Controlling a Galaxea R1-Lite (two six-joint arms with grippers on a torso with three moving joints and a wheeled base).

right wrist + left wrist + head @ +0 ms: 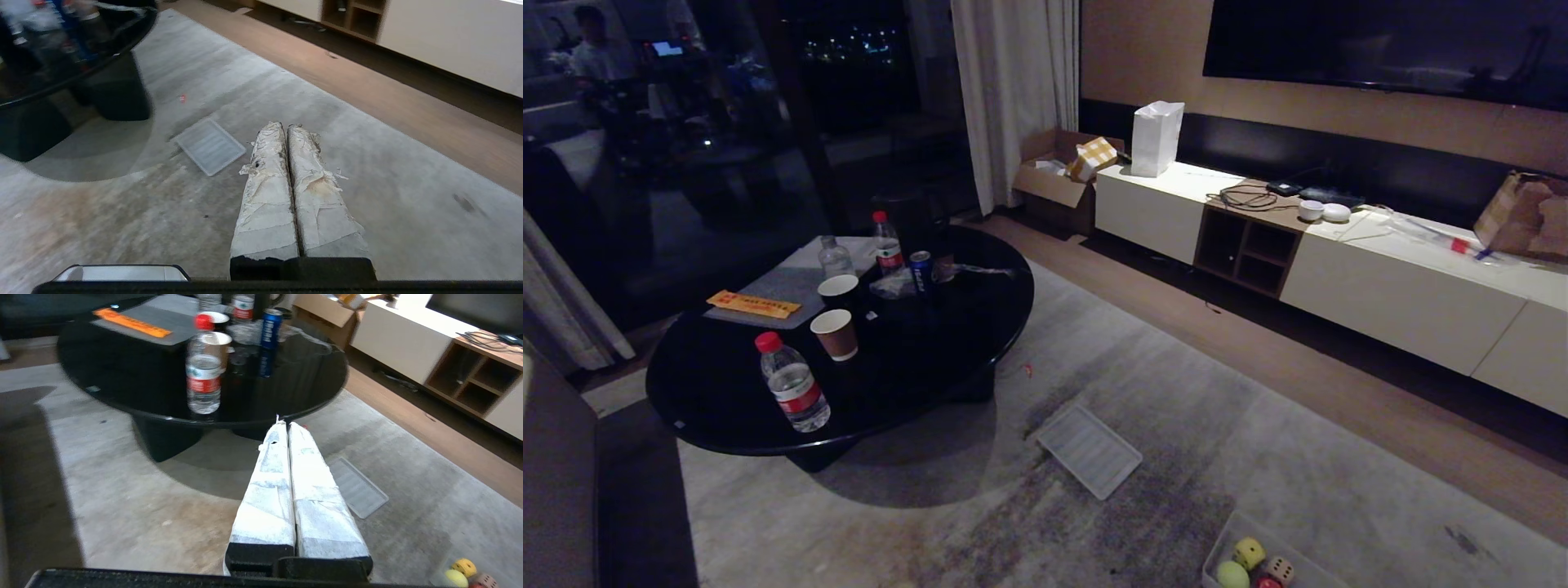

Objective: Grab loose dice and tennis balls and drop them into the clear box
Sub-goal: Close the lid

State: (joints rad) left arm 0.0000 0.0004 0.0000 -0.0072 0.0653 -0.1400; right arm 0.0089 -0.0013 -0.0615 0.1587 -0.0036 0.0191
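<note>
Box on rug, bottom edge: yellow die, tan die, ball inside.
Left gripper, right gripper: fingers pressed together, empty. Dice and ball likely light, soft; pinch across middles.

A round black surface is carrying three bottles, two paper cups, a blue can and an orange strip. A ribbed lid is lying flat on the rug beside it.
</note>
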